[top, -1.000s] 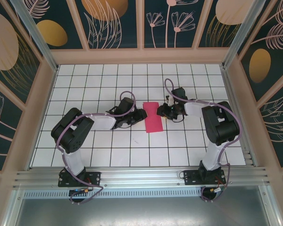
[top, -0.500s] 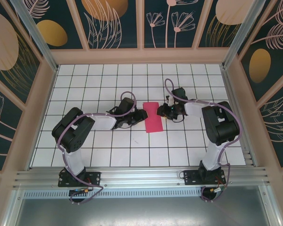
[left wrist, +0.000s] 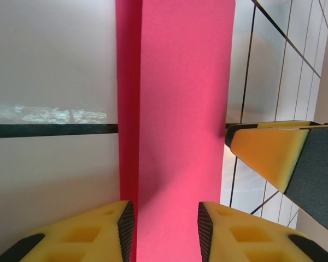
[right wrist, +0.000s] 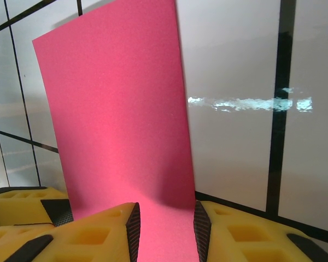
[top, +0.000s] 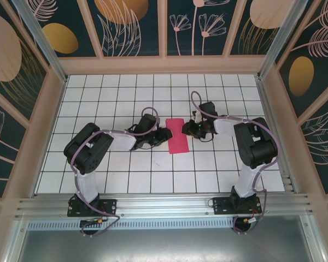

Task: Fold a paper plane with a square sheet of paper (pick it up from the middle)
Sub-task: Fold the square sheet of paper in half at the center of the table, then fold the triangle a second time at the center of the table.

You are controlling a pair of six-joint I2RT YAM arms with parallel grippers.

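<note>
The square sheet of paper (top: 176, 135) lies folded into a narrow magenta rectangle at the middle of the table. My left gripper (top: 165, 134) sits low at its left long edge. In the left wrist view the paper (left wrist: 180, 109) runs flat between the two yellow fingers of that gripper (left wrist: 165, 232), which stand apart; a darker lower layer shows along one edge. My right gripper (top: 187, 129) is at the paper's right edge near the far end. Its jaws (right wrist: 164, 232) also stand apart over the paper (right wrist: 120, 109). Neither gripper pinches the sheet.
White gridded table (top: 120, 174) inside a wooden frame with patterned walls. The right gripper's finger (left wrist: 273, 158) shows across the paper in the left wrist view, and a finger of the left gripper (right wrist: 22, 204) in the right wrist view. A metal rail (top: 164, 204) runs along the near edge.
The left arm has shifted slightly toward the paper and its jaws have narrowed a little. The paper and the right gripper look unchanged.
</note>
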